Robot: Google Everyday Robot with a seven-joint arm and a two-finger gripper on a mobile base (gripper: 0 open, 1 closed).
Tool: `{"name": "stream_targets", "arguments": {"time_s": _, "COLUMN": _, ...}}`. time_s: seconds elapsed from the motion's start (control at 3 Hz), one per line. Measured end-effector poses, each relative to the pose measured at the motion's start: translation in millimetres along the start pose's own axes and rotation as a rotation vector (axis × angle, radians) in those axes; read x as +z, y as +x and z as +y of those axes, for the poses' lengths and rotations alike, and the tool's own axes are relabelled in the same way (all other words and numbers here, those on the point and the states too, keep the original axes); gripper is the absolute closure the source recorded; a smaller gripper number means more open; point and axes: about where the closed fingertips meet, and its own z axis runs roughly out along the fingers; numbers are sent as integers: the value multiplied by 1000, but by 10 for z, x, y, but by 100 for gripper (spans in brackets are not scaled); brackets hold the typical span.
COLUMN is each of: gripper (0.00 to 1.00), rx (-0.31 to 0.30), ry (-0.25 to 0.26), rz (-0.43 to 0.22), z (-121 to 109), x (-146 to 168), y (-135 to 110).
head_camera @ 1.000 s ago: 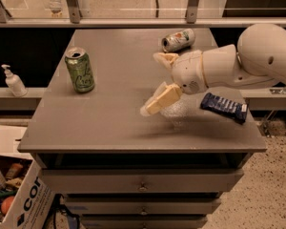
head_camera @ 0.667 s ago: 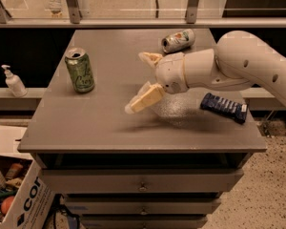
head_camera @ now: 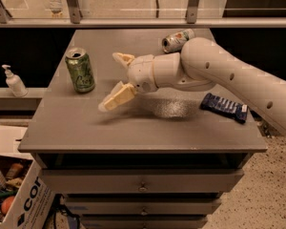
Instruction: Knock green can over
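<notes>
The green can [head_camera: 80, 70] stands upright on the left part of the grey table [head_camera: 133, 123], its pull-tab opening showing on top. My gripper [head_camera: 113, 81] hangs over the table just right of the can, a short gap away. Its two cream fingers are spread wide apart, one [head_camera: 122, 58] pointing up and back, the other [head_camera: 115, 98] pointing down and forward. Nothing is between them. The white arm reaches in from the right.
A silver-white can with red and green marks [head_camera: 177, 39] lies on its side at the table's back. A dark blue packet [head_camera: 224, 107] lies at the right. A soap dispenser [head_camera: 14, 81] stands on a ledge left. A cardboard box [head_camera: 19, 199] sits on the floor.
The gripper has moved left across the table, closer to the green can. The can has not moved. The fingers remain spread.
</notes>
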Motion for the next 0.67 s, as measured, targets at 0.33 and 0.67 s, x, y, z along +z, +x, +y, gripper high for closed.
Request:
{"name": "stream_targets", "arguments": {"time_s": 0.33, "gripper": 0, "rx": -5, "ry": -13, "rz": -38, "z": -47, "x": 264, "y": -89}}
{"name": "stream_targets", "arguments": {"time_s": 0.67, "gripper": 0, "rx": -1, "ry": -16, "rz": -66, "z": -100, "x": 444, "y": -153}}
